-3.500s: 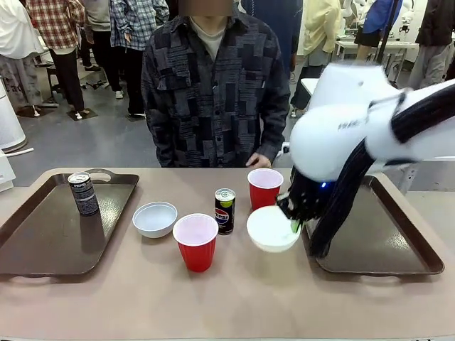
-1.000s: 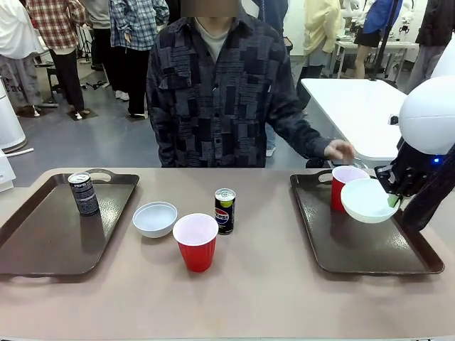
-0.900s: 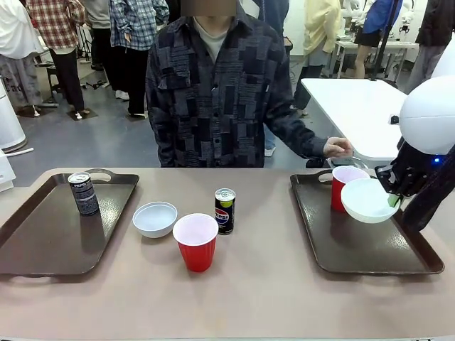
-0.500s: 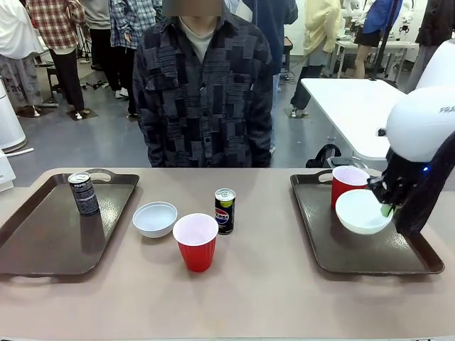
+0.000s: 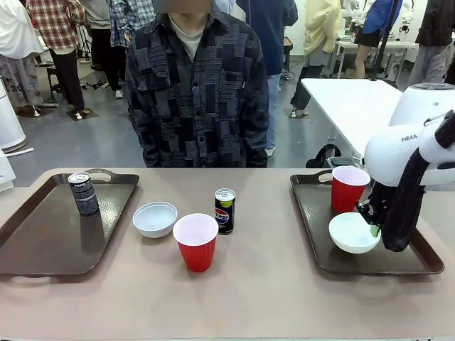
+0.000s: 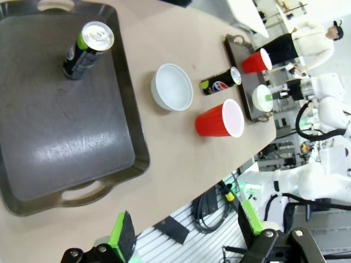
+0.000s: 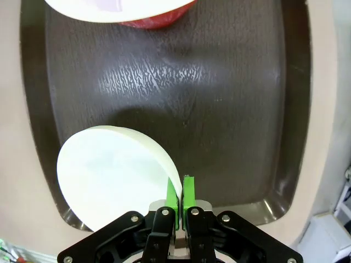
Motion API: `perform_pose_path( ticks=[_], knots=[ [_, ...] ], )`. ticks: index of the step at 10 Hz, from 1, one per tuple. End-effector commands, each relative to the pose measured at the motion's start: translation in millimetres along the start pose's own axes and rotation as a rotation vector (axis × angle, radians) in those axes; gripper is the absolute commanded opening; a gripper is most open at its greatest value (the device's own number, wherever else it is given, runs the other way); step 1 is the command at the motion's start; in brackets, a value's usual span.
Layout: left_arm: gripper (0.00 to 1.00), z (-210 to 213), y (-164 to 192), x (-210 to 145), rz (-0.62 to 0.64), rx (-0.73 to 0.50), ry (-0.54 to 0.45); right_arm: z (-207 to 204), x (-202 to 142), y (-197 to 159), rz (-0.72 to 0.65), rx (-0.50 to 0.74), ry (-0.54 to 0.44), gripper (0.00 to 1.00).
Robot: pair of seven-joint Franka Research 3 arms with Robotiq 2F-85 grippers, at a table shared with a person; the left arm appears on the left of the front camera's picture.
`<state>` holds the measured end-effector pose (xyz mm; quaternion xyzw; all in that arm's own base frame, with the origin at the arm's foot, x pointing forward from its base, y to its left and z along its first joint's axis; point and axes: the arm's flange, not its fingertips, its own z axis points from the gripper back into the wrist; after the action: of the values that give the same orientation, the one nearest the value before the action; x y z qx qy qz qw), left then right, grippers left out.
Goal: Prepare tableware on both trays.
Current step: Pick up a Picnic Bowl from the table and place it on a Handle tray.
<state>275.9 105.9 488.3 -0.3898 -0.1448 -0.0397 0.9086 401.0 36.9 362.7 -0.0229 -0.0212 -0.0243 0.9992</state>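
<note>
We find the right end effector [image 7: 180, 184] clenched on a bowl [image 5: 353, 232] in the tray at frame right [image 5: 313, 227], beside a cup [image 5: 348, 187]. The tray at frame left [image 5: 43, 241] holds one can [image 5: 84, 193]. Second bowl [image 5: 155, 219], second cup [image 5: 195, 241] and second can [image 5: 225, 210] are outstanding on the worktop [image 5: 270, 284].

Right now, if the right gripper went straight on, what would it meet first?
Probably the bare floor of the right tray: the right gripper, shut on the white bowl, points down at it; depth unclear.
</note>
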Motion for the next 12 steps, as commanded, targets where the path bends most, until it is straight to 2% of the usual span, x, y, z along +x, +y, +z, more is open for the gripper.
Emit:
perform_pose_path(
  ticks=[1, 2, 3, 4, 5, 6, 7, 8, 9, 10, 11, 12],
  knots=[
    [1.0, 1, -1, 0, 0.009, -0.021, -0.008, 1, 3, -1, 0.05, -0.016, -0.024, 0.63],
    [1.0, 1, -1, 0, 0.009, -0.021, -0.008, 3, 2, 0, 0.049, -0.019, -0.03, 0.63],
    [1.0, 1, -1, 0, 0.009, -0.021, -0.008, 3, 3, -1, 0.048, -0.022, -0.027, 1.0],
    [1.0, 1, -1, 0, 0.009, -0.021, -0.008, 3, 2, -3, 0.046, -0.03, -0.02, 0.66],
    [1.0, 1, -1, 0, 0.009, -0.021, -0.008, 6, 2, -4, 0.054, -0.052, -0.011, 1.0],
    [1.0, 1, -1, 0, 0.009, -0.021, -0.008, 14, 0, -4, 0.061, -0.08, -0.014, 0.86],
    [1.0, 1, -1, 0, 0.009, -0.021, -0.008, 27, -6, -3, 0.071, -0.106, -0.018, 1.0],
    [1.0, 1, -1, 0, 0.009, -0.021, -0.008, 46, -15, -3, 0.073, -0.108, -0.023, 0.69],
    [1.0, 1, -1, 0, 0.009, -0.021, -0.008, 60, -20, -2, 0.057, -0.101, -0.029, 1.0],
    [1.0, 1, -1, 0, 0.009, -0.021, -0.008, 81, -26, -2, 0.046, -0.073, -0.029, 0.88],
    [1.0, 1, -1, 0, 0.009, -0.021, -0.008, 97, -32, -4, 0.044, -0.038, -0.018, 1.0],
    [1.0, 1, -1, 0, 0.009, -0.021, -0.008, 110, -38, -5, 0.055, 0.004, -0.006, 0.96]
  ],
)
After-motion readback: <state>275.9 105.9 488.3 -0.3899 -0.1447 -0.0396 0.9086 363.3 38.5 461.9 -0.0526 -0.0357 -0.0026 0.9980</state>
